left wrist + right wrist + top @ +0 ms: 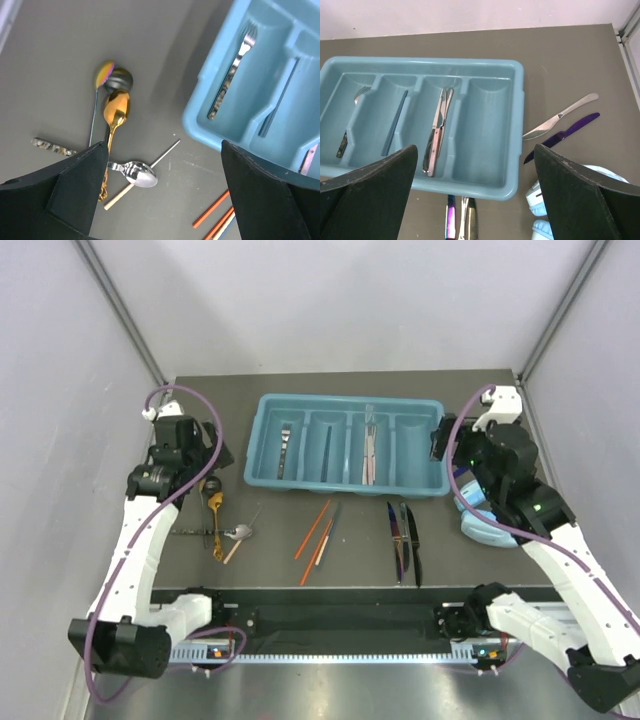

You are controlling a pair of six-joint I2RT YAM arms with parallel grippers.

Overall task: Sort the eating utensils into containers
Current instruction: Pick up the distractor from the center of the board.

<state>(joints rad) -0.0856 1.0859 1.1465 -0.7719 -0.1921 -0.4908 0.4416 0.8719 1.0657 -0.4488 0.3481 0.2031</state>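
The teal tray (345, 400) lies at the back centre. A silver fork (284, 448) lies in its leftmost compartment, a dark stick (394, 122) in the second, knives (436, 132) in the third. The fourth is empty. On the table lie a gold spoon (116, 112), an iridescent spoon (104, 74), a silver spoon (137, 172), orange chopsticks (315, 530) and dark knives (405, 540). A silver knife (560, 117) and a purple knife (562, 135) lie right of the tray. My left gripper (162, 160) is open and empty above the spoons. My right gripper (475, 150) is open and empty above the tray's right end.
Light blue headphones (485, 525) lie right of the tray's front corner, under my right arm. A patterned silver handle (52, 146) and a thin pale stick (120, 192) lie among the spoons. Grey walls close in both sides of the table.
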